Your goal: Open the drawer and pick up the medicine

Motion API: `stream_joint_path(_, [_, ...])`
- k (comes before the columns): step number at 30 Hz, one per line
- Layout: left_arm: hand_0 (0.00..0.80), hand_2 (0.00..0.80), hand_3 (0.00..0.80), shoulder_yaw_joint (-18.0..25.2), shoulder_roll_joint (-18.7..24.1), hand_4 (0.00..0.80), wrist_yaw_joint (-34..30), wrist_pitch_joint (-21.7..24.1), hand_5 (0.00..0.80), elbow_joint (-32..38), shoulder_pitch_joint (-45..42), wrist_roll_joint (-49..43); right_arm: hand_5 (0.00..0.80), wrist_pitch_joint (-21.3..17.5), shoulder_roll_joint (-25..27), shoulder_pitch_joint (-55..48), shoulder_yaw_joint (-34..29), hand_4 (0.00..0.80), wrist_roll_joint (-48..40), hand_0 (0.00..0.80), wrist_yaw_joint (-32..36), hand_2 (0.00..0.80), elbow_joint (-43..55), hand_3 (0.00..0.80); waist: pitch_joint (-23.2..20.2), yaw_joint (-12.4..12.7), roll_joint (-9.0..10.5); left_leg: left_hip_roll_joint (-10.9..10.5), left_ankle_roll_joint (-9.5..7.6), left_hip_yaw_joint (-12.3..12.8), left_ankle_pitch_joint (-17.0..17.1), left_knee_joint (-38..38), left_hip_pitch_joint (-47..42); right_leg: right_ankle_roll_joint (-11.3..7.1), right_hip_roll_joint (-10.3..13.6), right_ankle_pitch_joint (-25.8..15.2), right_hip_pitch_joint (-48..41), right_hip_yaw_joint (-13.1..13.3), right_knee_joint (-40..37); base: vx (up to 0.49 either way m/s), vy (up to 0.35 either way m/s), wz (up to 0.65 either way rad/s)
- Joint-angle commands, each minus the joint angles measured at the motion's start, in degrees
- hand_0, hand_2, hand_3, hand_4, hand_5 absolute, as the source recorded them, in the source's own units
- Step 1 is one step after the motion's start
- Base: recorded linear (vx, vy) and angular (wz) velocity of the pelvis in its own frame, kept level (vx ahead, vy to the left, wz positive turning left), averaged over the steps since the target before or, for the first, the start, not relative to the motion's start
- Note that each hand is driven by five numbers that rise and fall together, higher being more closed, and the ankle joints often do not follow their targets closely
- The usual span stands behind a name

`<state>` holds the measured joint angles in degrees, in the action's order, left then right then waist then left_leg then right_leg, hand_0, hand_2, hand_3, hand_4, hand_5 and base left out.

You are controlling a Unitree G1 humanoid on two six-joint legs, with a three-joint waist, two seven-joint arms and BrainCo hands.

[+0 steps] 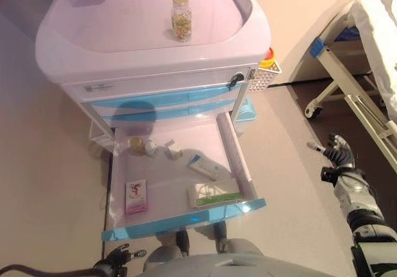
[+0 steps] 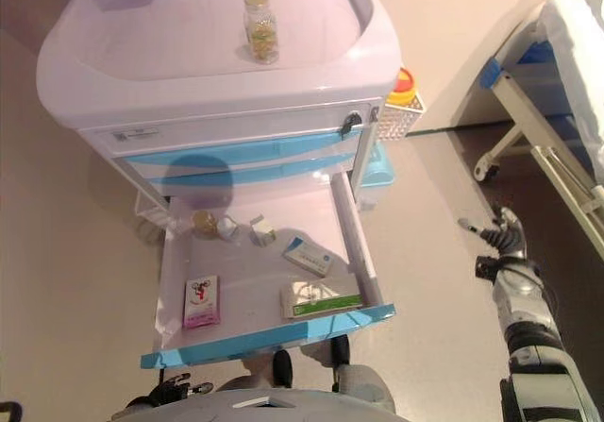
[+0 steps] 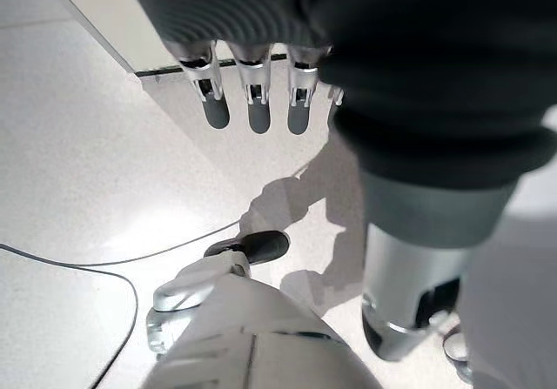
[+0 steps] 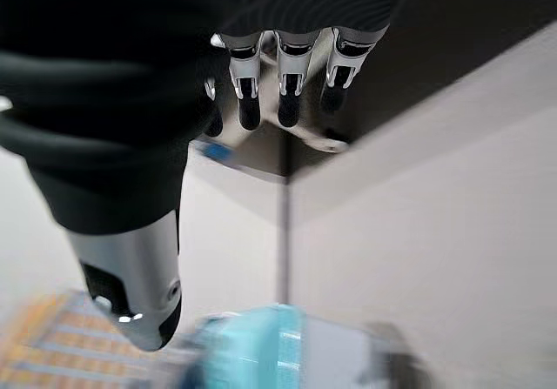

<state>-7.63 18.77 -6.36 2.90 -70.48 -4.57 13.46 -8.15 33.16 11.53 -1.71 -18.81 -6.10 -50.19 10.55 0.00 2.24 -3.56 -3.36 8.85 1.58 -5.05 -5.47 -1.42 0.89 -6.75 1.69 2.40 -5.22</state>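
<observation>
A white cart (image 1: 205, 54) with blue-fronted drawers has its lowest drawer (image 1: 186, 218) pulled out. In the drawer lie a pink and white box (image 1: 136, 196), a green and white box (image 1: 214, 196), a blue and white box (image 1: 204, 167), a small round jar (image 1: 136, 145) and small white items (image 1: 171, 150). A pill bottle (image 1: 181, 18) stands upright on the cart's top. My right hand (image 1: 340, 153) hangs open and empty over the floor, right of the drawer. My left hand (image 1: 119, 256) is low at the front left of the drawer, fingers relaxed, holding nothing.
A white wire basket (image 1: 265, 74) with a yellow and red thing in it hangs on the cart's right side. A bed frame on castors (image 1: 347, 85) with white bedding stands at the right. A pale blue bin (image 1: 246, 114) sits under the basket.
</observation>
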Motion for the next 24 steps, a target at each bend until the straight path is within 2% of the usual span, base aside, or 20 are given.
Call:
stream_joint_path(1, [0.0, 0.0, 0.0, 1.2, -0.7, 0.0, 0.1, 2.1, 0.0, -2.3, -0.6, -0.2, 0.0, -1.5, 0.4, 1.4, 0.2, 0.0, 3.7, 0.0, -1.5, 0.0, -0.5, 0.0, 0.8, 0.5, -0.47, -2.0, -0.55, -5.5, -5.2, 3.0, 2.5, -2.66, 0.7, 3.9, -0.6, -2.9, 5.2, 0.026, -0.003, -0.07])
stream_joint_path(8, [0.0, 0.0, 0.0, 1.7, -0.6, 0.0, -1.1, 3.5, 0.0, -2.2, -1.0, 0.3, 0.0, -2.0, -6.7, -5.7, 3.5, 0.0, 9.7, 0.0, -2.9, 0.0, -5.8, 0.0, 2.2, -0.1, -0.46, -2.0, -0.74, -5.5, -4.9, 4.1, 4.1, -2.35, 0.6, 4.4, 0.6, -3.3, 6.7, 0.03, -0.006, -0.01])
stream_joint_path(15, [0.0, 0.0, 0.0, 0.4, -0.2, 0.0, -1.3, 5.7, 0.0, -1.4, 3.7, 3.9, 0.0, -4.9, -11.1, -5.3, 7.7, 0.0, 12.9, 0.0, -5.0, 0.0, -13.3, 0.0, 7.6, 0.7, -0.91, -2.2, -1.19, -6.5, -5.0, 10.2, 10.4, -0.65, 0.3, 6.3, 4.7, -4.7, 11.9, -0.097, -0.029, 0.05])
stream_joint_path(19, [0.0, 0.0, 0.0, -2.2, 0.2, 0.0, -0.1, 8.4, 0.0, -0.1, 7.3, 3.0, 0.0, -5.2, -12.0, -3.3, 11.2, 0.0, 12.5, 0.0, -6.0, 0.0, -15.2, 0.0, 11.3, 1.4, -1.74, -2.3, -1.28, -7.0, -4.9, 14.6, 15.1, 0.52, 0.5, 7.7, 8.3, -6.6, 16.3, -0.15, -0.029, 0.21])
stream_joint_path(24, [0.0, 0.0, 0.0, -6.9, 0.1, 0.0, 2.4, 10.4, 0.0, 2.8, 10.6, 0.0, 0.0, -4.8, -12.4, -0.9, 13.1, 0.0, 11.3, 0.0, -6.5, 0.0, -16.1, 0.0, 14.3, 1.5, -3.0, -2.4, -1.47, -7.6, -5.2, 20.1, 20.5, 1.97, 0.7, 10.0, 13.8, -7.7, 23.5, -0.096, 0.011, 0.21])
